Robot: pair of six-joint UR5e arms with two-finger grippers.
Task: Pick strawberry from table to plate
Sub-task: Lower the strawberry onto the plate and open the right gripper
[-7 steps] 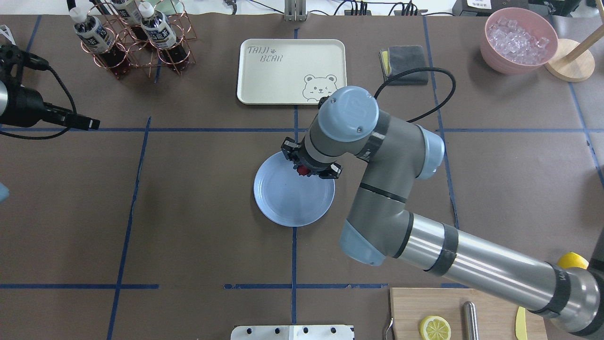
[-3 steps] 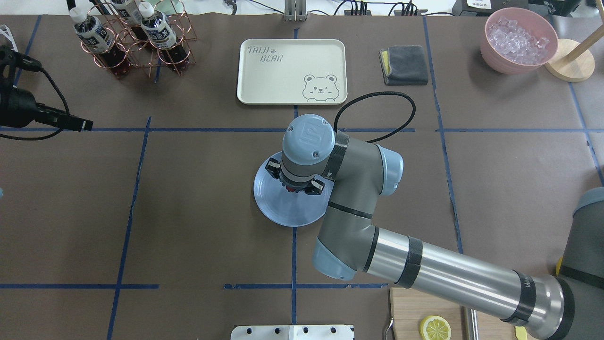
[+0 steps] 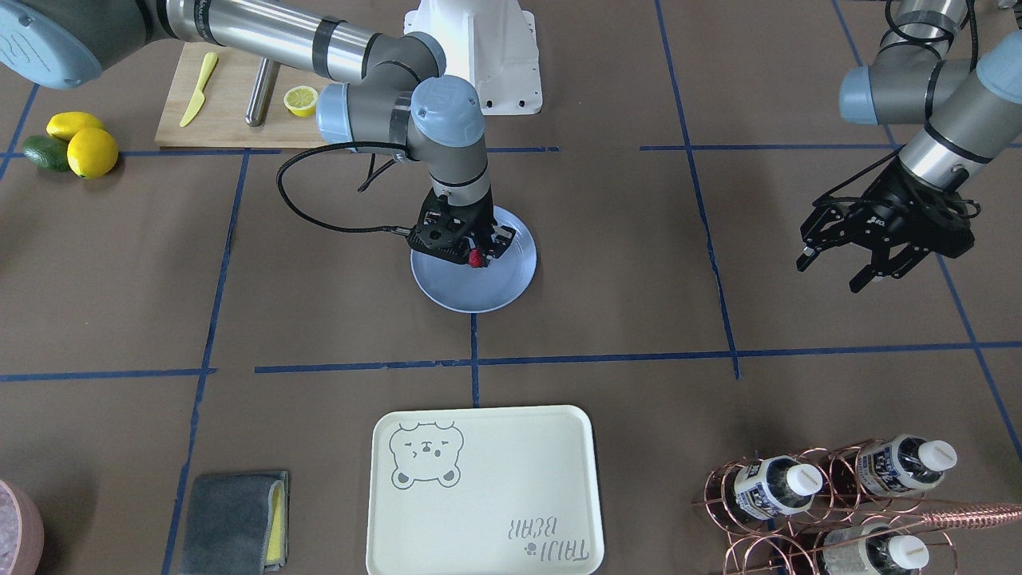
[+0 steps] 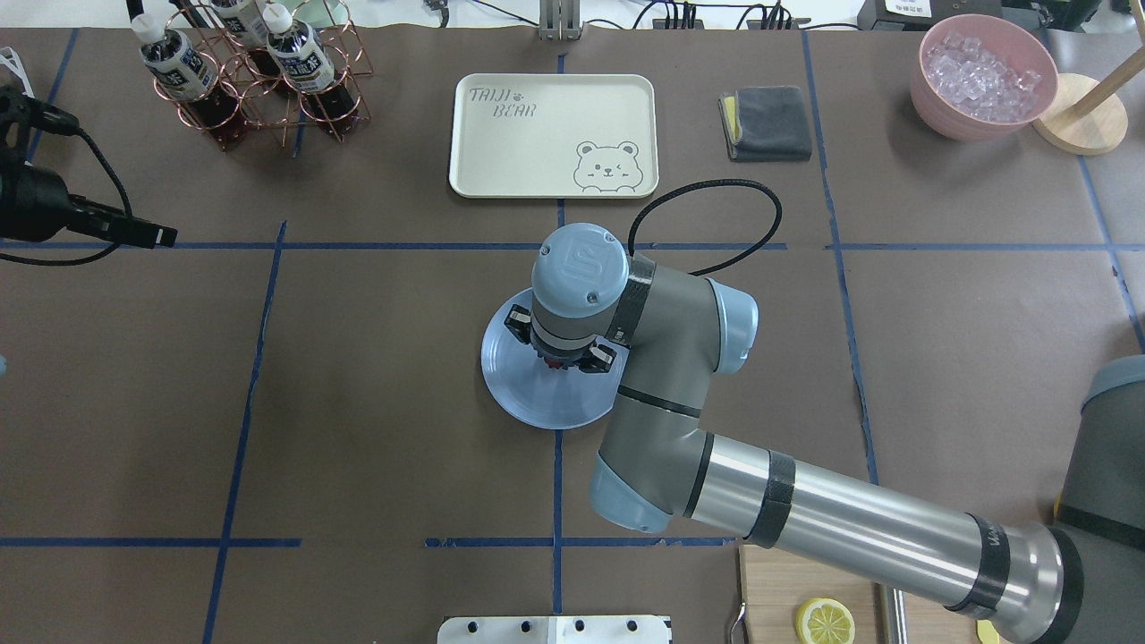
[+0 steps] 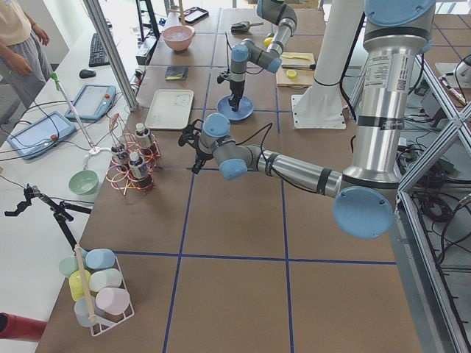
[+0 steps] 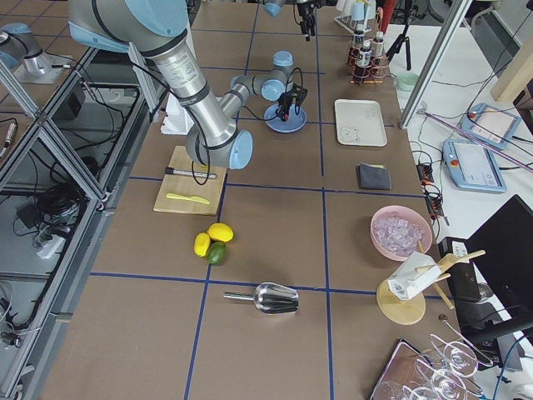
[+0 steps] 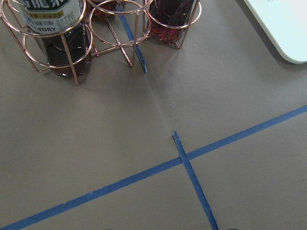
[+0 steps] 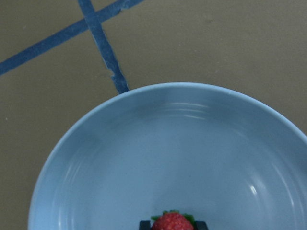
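Front view, clearer than overhead, shows right gripper [image 3: 474, 252] pinching strawberry [image 3: 476, 259]

Bright, even overhead light; soft shadows; faint glare on the plate [image 8: 249, 189]; sharp focus.

A cream tray [image 4: 537, 152] with a bear drawing [image 4: 606, 167] in one corner lies flat. Near it sits a folded grey cloth [image 4: 774, 122] with a yellow sponge [image 4: 733, 119] showing at one edge. A pink bowl [image 4: 935, 112] holds ice [image 4: 982, 72], just beside a round wooden stand [image 4: 1081, 116]. A copper wire rack [image 4: 240, 85] keeps three capped bottles [image 4: 174, 63] of dark liquid upright. On a wooden board [image 3: 227, 128] lie a yellow knife [image 3: 198, 88], a metal rod [image 3: 257, 92] and a lemon half [image 3: 301, 99], each apart. Off the board's end, two lemons [image 3: 92, 152] and an avocado [image 3: 45, 152] huddle together. A metal scoop [image 6: 271, 297] lies well apart from them. At a white side surface [image 5: 29, 250] a person [image 5: 18, 44] stands near two tablets [image 5: 90, 101]; a green bowl [image 5: 83, 182] and pastel cups [image 5: 99, 290] sit further along.
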